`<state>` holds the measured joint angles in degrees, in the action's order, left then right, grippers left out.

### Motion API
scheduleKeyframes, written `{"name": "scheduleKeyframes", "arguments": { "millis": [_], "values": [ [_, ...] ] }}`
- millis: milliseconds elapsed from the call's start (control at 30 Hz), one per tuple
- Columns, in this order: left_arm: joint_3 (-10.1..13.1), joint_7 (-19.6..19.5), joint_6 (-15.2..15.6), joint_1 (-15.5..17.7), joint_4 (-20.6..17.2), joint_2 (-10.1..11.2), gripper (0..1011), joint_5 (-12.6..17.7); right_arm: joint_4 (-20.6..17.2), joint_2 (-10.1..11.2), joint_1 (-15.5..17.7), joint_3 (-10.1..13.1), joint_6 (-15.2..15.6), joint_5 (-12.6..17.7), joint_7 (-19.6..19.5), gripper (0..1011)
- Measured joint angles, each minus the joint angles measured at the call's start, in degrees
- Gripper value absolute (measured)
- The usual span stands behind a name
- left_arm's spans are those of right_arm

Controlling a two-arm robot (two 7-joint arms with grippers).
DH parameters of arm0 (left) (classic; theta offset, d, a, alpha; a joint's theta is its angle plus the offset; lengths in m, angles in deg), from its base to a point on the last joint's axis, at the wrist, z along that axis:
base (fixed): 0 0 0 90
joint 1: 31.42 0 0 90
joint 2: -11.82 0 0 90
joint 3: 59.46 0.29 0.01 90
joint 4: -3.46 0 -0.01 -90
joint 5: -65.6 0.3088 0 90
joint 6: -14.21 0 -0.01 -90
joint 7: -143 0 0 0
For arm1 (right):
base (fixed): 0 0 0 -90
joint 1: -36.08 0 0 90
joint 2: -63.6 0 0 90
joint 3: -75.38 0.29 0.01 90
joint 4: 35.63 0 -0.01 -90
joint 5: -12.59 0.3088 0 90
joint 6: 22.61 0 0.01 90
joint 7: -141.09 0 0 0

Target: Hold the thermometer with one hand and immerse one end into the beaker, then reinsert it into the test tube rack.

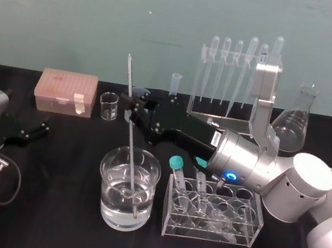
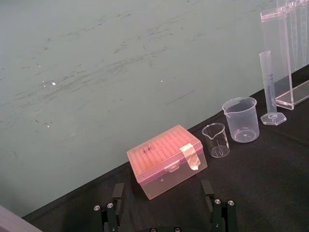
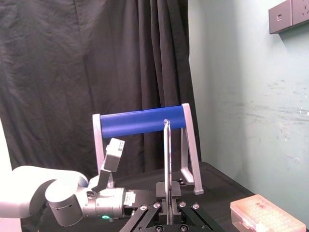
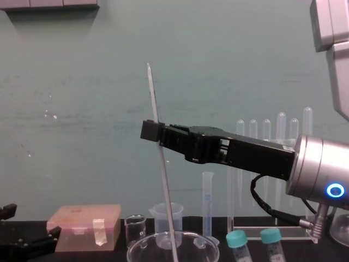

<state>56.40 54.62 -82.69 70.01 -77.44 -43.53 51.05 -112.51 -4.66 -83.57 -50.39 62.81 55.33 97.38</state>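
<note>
Centre of frame: right gripper (image 1: 131,113) clamped on thermometer (image 1: 132,150), lower end inside beaker (image 1: 104,206); far left, left gripper (image 1: 35,129), fingers apart.

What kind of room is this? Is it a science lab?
Probably a science lab bench. There is a glass beaker, a stand hung with pipettes, and a conical flask. The right gripper holds a thermometer dipped into the beaker; the left gripper sits parked at left.

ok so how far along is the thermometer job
Done: the right claw grips the thermometer, lower end down in the beaker. In hand: that dip. Left: lift it out and reinsert it into the test tube rack. The left claw idles off to the left.
</note>
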Motion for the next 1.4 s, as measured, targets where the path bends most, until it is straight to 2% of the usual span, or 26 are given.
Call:
{"name": "scheduleKeyframes", "arguments": {
  "millis": [1400],
  "values": [
    [0.0, 0.0, 0.0, 0.0, 0.0, 0.0, 1008, 0.0, -0.9, 0.5, 0.2, -0.3, 0.3, 0.1, 0.1, 56]
  ]
}}
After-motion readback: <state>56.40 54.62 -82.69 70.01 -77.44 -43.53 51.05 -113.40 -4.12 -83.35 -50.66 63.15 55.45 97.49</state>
